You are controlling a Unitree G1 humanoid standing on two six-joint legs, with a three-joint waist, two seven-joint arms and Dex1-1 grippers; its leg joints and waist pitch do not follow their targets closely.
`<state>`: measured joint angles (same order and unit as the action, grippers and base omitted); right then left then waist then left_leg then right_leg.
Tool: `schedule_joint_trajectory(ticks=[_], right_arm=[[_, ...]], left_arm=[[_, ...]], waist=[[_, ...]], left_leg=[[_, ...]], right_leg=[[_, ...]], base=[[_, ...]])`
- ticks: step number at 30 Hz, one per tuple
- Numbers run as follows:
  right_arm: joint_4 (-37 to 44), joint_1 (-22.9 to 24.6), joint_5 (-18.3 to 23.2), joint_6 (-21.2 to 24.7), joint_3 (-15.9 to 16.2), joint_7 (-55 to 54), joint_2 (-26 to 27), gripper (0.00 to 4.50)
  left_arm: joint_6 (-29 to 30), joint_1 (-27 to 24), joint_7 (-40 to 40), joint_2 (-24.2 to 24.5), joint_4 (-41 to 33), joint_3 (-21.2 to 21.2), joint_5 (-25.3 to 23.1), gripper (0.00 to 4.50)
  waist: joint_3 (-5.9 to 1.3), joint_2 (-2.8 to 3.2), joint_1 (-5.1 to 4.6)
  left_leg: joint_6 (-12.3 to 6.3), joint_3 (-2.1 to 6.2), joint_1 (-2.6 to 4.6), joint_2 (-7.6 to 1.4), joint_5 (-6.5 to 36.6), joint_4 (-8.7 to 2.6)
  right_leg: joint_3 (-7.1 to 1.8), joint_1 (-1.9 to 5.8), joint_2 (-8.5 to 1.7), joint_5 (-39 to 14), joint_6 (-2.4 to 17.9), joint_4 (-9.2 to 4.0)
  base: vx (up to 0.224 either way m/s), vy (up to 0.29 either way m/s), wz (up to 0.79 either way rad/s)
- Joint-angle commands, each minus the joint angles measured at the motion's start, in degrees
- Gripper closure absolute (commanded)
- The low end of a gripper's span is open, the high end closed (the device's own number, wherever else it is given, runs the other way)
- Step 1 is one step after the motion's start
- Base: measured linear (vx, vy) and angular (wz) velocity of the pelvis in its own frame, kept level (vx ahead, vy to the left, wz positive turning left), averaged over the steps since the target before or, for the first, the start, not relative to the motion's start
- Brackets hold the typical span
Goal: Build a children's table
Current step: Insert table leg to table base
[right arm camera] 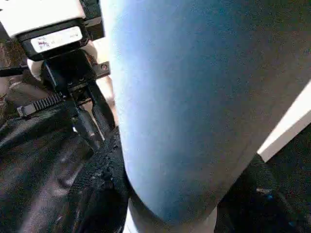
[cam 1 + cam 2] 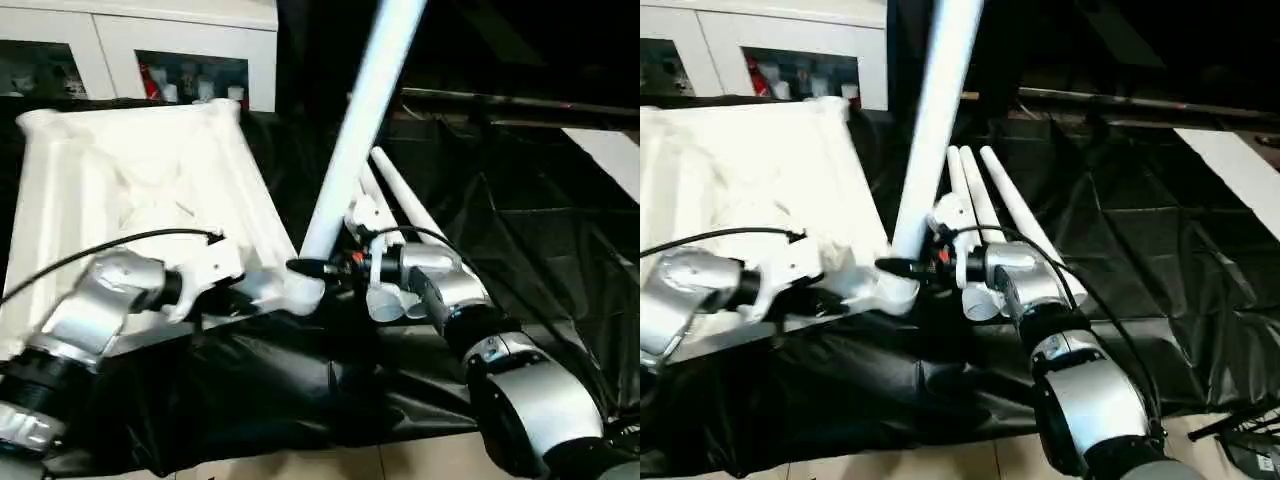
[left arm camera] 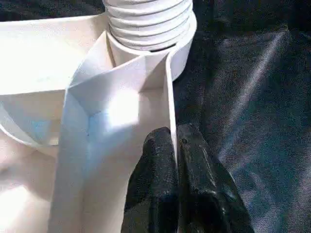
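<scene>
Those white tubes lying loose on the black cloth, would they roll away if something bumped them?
Probably yes. The spare legs are smooth, round tubes lying on their sides, so a nudge would likely roll them, in a curve since they taper. The creased black cloth may slow them. They look hollow at the open ends, so likely light yet stiff.

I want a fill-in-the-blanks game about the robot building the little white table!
1. The leg standing in the corner socket is held by the robot's ____ gripper.
2. The left gripper's fingers are pinched shut on a thin ____ rib of the tabletop.
3. The spare legs lie on a ____ cloth.
4. The leg's end in the socket has ____ around it.

Answers: right; white; black; ridges
</scene>
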<state>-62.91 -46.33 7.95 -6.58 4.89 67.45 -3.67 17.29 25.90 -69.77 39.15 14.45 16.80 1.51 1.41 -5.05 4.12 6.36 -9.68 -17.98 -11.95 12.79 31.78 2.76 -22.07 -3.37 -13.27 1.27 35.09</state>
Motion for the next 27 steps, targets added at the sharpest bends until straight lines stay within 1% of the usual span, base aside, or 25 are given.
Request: schedule_joint_trajectory(ticks=[1,3,5,6,7,8,9,10,11,12,14,16,17,18,20,22,23,24,27], right_arm=[[-5.59,4.18,-6.09,3.3,2.88,-2.67,-3.54,2.61],[-5.79,4.31,-6.92,2.92,3.2,-6.2,-2.87,2.61],[-5.84,4.38,-7.22,2.85,3.62,-7.37,-2.67,2.61],[-5.75,4.47,-7.47,2.67,3.98,-7.84,-2.54,2.61],[-5.62,4.55,-7.87,2.56,4.47,-7.92,-2.48,2.61],[-5.56,4.57,-8.05,2.5,4.69,-7.87,-2.48,2.61],[-5.35,4.63,-8.77,2.19,5.55,-7.39,-2.52,2.61],[-5.35,4.63,-8.77,2.19,5.55,-7.39,-2.52,2.61],[-5.37,4.53,-10.32,1.18,6.92,-8.02,-2.87,2.61],[-5.46,4.41,-10.94,0.77,7.42,-8.5,-3.01,2.61],[-5.64,4.18,-11.62,0.47,7.97,-9.12,-3.14,2.61],[-5.66,4.23,-12.43,-0.13,8.82,-9.12,-3.23,2.61],[-5.61,4.42,-12.9,-0.47,9.47,-8.84,-3.25,2.61],[-5.57,4.67,-13.34,-0.78,10.16,-8.51,-3.19,2.61],[-5.56,4.87,-13.49,-0.85,10.53,-8.54,-3.03,2.61],[-5.61,5.06,-13.3,-0.66,10.49,-8.91,-2.61,2.61],[-5.61,5.06,-13.29,-0.65,10.48,-8.93,-2.59,2.61],[-5.63,5.1,-13.24,-0.64,10.46,-9.04,-2.45,2.61],[-5.88,5.35,-13.31,-0.79,10.56,-9.26,-2.35,2.61]], left_arm=[[-1.33,1.43,-3.07,0.02,-0.92,0.54,1.14,4.5],[-1.09,2.03,-0.53,-1.4,0.26,1.09,-0.31,4.5],[-1.11,1.99,-0.33,-1.78,0.36,1.34,-0.5,4.5],[-1.05,1.86,-0.29,-2.0,0.18,1.51,-0.51,4.5],[-1.05,1.73,-0.28,-2.16,-0.02,1.65,-0.46,4.5],[-1.08,1.71,-0.28,-2.22,-0.04,1.69,-0.45,4.5],[-1.26,1.71,-0.28,-2.36,0.05,1.82,-0.47,4.5],[-1.26,1.71,-0.28,-2.36,0.05,1.82,-0.47,4.5],[-1.99,1.95,-0.08,-2.36,0.74,1.91,-0.89,4.5],[-2.29,2.12,0.18,-2.42,1.08,1.91,-1.13,4.5],[-2.36,2.27,0.42,-2.53,1.34,1.87,-1.27,4.5],[-2.28,2.15,0.46,-2.67,1.26,1.78,-1.4,4.5],[-2.16,1.99,0.53,-2.71,1.02,1.75,-1.45,4.5],[-2.01,1.83,0.63,-2.72,0.77,1.75,-1.48,4.5],[-1.91,1.84,0.69,-2.74,0.72,1.8,-1.46,4.5],[-1.94,1.91,0.75,-2.8,0.84,1.89,-1.47,4.5],[-1.95,1.92,0.75,-2.81,0.84,1.89,-1.47,4.5],[-2.03,2.06,0.75,-2.88,1.06,1.93,-1.49,4.5],[-2.39,2.57,0.57,-3.09,1.87,2.03,-1.74,4.5]], waist=[[-1.76,1.68,0.11],[-1.68,1.68,0.31],[-1.49,1.67,0.47],[-1.35,1.65,0.56],[-1.32,1.66,0.62],[-1.27,1.62,0.71],[-1.29,1.54,0.69],[-1.33,1.57,0.69],[-1.44,1.47,0.63],[-1.56,1.36,0.62],[-1.44,1.35,0.52],[-1.24,1.36,0.55],[-1.22,1.28,0.57],[-1.26,1.24,0.58],[-1.28,1.24,0.57],[-1.38,1.21,0.57],[-1.33,1.19,0.58],[-1.33,1.44,0.61],[-1.32,1.41,0.6]], left_leg=[[-2.22,-0.44,-0.23,-1.7,2.17,-3.44],[-1.93,-0.43,-0.32,-1.7,2.73,-3.47],[-1.35,-0.4,-0.2,-1.73,4.87,-3.65],[-0.91,-0.28,-0.19,-1.85,6.88,-3.85],[-0.66,-0.23,-0.19,-1.89,7.78,-3.91],[-0.26,-0.18,-0.09,-1.9,9.33,-4.03],[-0.12,-0.09,-0.16,-1.89,9.88,-4.09],[-0.08,-0.06,-0.18,-1.89,9.75,-4.09],[-0.14,-0.04,-0.3,-1.87,8.74,-4.03],[-0.33,-0.07,-0.28,-1.77,7.3,-3.91],[-0.43,-0.14,-0.33,-1.64,6.49,-3.88],[-0.2,-0.1,-0.31,-1.7,8.48,-4.04],[0.09,0.04,-0.31,-1.8,10.18,-4.16],[0.23,0.1,-0.29,-1.83,11.02,-4.2],[0.23,0.17,-0.35,-1.79,11.03,-4.22],[-0.04,0.09,-0.32,-1.72,10.06,-4.11],[-0.09,0.08,-0.34,-1.71,10.04,-4.12],[-0.03,0.1,-0.27,-1.75,10.27,-4.16],[0.05,0.11,-0.3,-1.72,10.97,-4.18]], right_leg=[[-2.59,2.3,-4.31,5.84,15.92,-2.48],[-2.68,2.34,-4.39,4.82,15.64,-2.55],[-2.77,2.13,-4.47,1.51,14.98,-2.92],[-2.89,2.06,-4.65,-1.82,14.4,-3.24],[-2.94,2.02,-4.71,-3.42,14.07,-3.37],[-2.99,1.86,-4.7,-6.14,13.45,-3.6],[-3.03,1.82,-4.65,-7.42,12.98,-3.66],[-3.02,1.83,-4.62,-7.47,12.8,-3.64],[-3.01,1.91,-4.56,-6.2,12.74,-3.46],[-2.9,1.94,-4.41,-4.24,12.8,-3.21],[-2.86,1.83,-4.31,-3.2,12.89,-3.18],[-3.0,1.79,-4.45,-5.76,12.46,-3.51],[-3.06,1.8,-4.56,-8.17,11.99,-3.68],[-3.1,1.73,-4.57,-9.5,11.6,-3.77],[-3.17,1.74,-4.52,-9.75,11.34,-3.76],[-3.17,1.76,-4.39,-7.94,11.61,-3.61],[-3.17,1.74,-4.39,-7.82,11.68,-3.62],[-3.15,1.68,-4.4,-7.89,11.8,-3.61],[-3.19,1.73,-4.4,-8.69,11.73,-3.71]], base=[[0.0,0.0,0.0],[0.0,0.0,0.0],[0.0,0.0,0.0],[0.0,0.0,0.0],[0.0,0.0,0.0],[0.0,0.0,0.0],[0.0,0.0,0.0],[0.0,0.0,0.0],[0.0,0.0,0.0],[0.0,0.0,0.0],[0.0,0.0,0.0],[0.0,0.0,0.0],[0.0,0.0,0.0],[0.0,0.0,0.0],[0.0,0.0,0.0],[0.0,0.0,0.0],[0.0,0.0,0.0],[0.0,0.0,0.0],[0.0,0.0,0.0]])
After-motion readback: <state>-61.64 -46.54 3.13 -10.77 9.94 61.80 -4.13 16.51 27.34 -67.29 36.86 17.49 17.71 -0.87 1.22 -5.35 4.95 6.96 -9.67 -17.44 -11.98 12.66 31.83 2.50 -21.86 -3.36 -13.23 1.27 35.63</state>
